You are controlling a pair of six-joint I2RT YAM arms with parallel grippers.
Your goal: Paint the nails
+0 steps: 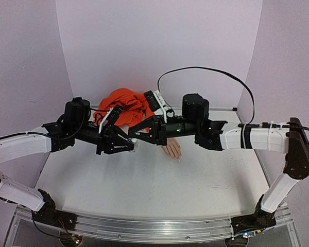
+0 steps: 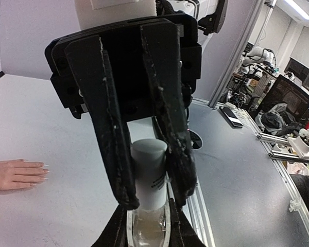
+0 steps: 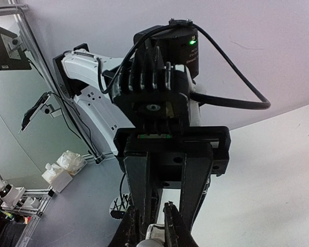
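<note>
— Left gripper (image 2: 147,218) is clamped round the glass lower part of a small clear bottle (image 2: 147,234), holding it up off the white table (image 1: 144,190).

— And the right gripper (image 2: 152,198)?

— It comes in from the opposite side. Its two black fingers (image 2: 107,128), flecked with white, are pressed against both sides of the bottle's white cylindrical cap (image 2: 149,154). So each one has an end of the same bottle.

— Anything written on it?

— A few lines of small dark print low on the white part, too fine to read from where I stand. No brand I can make out.

— Where are the nails?

— The tiny pale nails (image 2: 43,168) are on the fingertips of a flesh-coloured mannequin hand (image 2: 13,175). It lies palm down on the table, off to the right of the bottle and not touching it. Seen from above, it is partly under the right arm.

— And behind that?

— A crumpled orange fabric sleeve (image 1: 124,105) runs back from the wrist towards the plain pale lilac back wall (image 1: 159,41). No lettering shows on either.
</note>
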